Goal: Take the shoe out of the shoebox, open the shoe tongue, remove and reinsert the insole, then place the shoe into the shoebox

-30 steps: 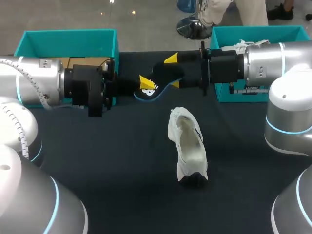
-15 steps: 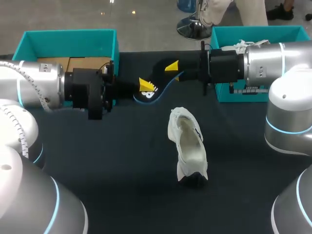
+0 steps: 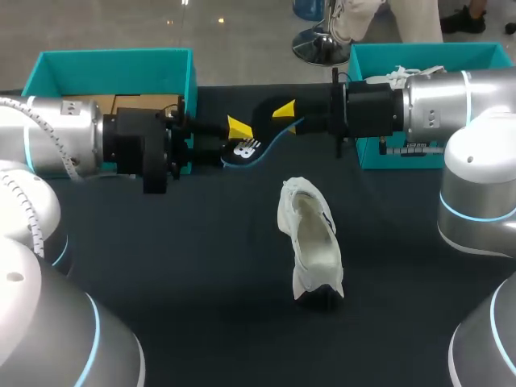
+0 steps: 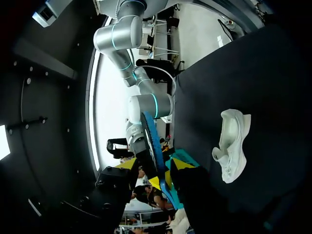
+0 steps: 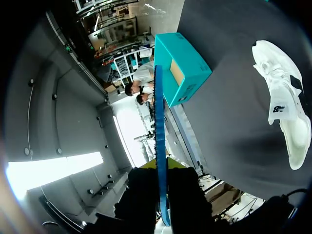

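A black insole with a blue edge (image 3: 256, 143) hangs in the air over the back of the table, stretched between my two grippers. My right gripper (image 3: 286, 115) is shut on its right end; in the right wrist view the insole (image 5: 159, 122) runs edge-on out from between the closed fingers (image 5: 163, 168). My left gripper (image 3: 239, 135) stands open around the insole's other end, and the insole (image 4: 152, 141) passes between its spread yellow tips (image 4: 155, 168). The white shoe (image 3: 310, 242) stands on its sole mid-table, opening up, also seen as the shoe (image 4: 230, 141) and the shoe (image 5: 282, 105).
A teal shoebox (image 3: 113, 64) stands at the back left behind my left arm and shows as the box (image 5: 183, 58) in the right wrist view. A second teal box (image 3: 419, 56) at the back right holds something white with laces. Dark tabletop lies around the shoe.
My right gripper closed on the insole's right end. After that my left gripper's fingers spread apart off the other end. The shoe has stayed put.
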Robot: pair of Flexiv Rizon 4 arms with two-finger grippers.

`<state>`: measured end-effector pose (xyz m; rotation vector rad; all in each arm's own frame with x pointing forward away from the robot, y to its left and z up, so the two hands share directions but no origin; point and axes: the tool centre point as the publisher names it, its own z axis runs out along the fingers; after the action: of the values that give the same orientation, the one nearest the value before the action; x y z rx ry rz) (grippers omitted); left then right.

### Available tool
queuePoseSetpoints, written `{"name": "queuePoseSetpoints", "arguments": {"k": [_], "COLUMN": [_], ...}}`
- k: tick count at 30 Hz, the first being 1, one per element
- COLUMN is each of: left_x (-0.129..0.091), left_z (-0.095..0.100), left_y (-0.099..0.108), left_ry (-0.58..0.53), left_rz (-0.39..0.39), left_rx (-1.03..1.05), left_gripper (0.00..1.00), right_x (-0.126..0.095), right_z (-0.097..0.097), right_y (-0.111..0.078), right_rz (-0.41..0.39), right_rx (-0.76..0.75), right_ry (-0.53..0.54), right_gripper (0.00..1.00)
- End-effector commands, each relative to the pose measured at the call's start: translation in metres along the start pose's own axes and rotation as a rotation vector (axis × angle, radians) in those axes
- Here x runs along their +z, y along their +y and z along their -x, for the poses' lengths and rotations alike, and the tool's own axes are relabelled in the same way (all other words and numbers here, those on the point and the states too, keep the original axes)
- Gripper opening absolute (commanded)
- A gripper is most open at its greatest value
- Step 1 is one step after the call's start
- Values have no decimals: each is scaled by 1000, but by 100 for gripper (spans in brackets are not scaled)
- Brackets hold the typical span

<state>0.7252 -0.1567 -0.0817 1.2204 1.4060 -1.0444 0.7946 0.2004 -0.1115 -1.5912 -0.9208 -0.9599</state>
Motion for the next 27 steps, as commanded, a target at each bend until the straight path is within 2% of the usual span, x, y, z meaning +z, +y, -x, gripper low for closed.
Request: {"name": "queuePoseSetpoints", "arguments": {"k": [1, 5, 7, 12, 18, 24, 27], "left_x": [-17, -33, -38, -51, -68, -80, -80], "left_z": [8, 17, 20, 30, 44, 49, 50], "left_y": [13, 29, 36, 49, 56, 51, 51], "left_ry": [-1, 35, 88, 336, 538, 703, 733], "left_rz": [-22, -71, -136, -294, -506, -778, -798], "left_rx": [24, 60, 80, 209, 363, 460, 447], "left_gripper": [100, 100, 100, 100, 100, 100, 100], "right_x": [2, 2, 2, 2, 2, 2, 2], "right_z": [0, 0, 0, 0, 0, 0, 0], "right_y": [0, 0, 0, 0, 0, 0, 0], "right_rz": [3, 3, 3, 3, 3, 3, 3], "right_rx": [1, 1, 1, 1, 1, 1, 1], "right_ry": [-3, -3, -3, -3, -3, -3, -3], "right_gripper": [0, 0, 0, 0, 0, 0, 0]}}
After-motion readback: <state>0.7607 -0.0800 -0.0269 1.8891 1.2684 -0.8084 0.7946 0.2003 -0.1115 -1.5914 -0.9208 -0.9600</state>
